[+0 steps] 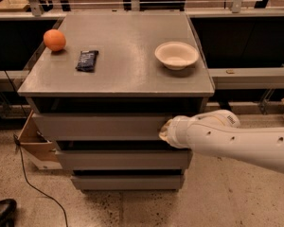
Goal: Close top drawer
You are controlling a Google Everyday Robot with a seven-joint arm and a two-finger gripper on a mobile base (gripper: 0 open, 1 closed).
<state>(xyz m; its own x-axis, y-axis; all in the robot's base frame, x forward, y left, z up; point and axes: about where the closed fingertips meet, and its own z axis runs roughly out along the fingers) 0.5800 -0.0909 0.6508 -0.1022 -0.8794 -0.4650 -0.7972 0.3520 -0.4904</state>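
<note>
Speckled floor (pixel 227 200), grey cabinet (pixel 123 65); top drawer (pixel 94 126) slightly out. Gripper (pixel 165 130) at front's right end, opening impossible to tell. Risk: off-centre push skews, jams drawer.

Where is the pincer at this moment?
In the camera view, the pincer is at the right end of the top drawer front, below the white bowl on the cabinet top.

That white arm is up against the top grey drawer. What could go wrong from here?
The gripper sits toward the right end of the top drawer, so an off-centre push might skew and jam it. A hard shove could also shake the cabinet, and the orange near its top's left edge might roll off.
</note>
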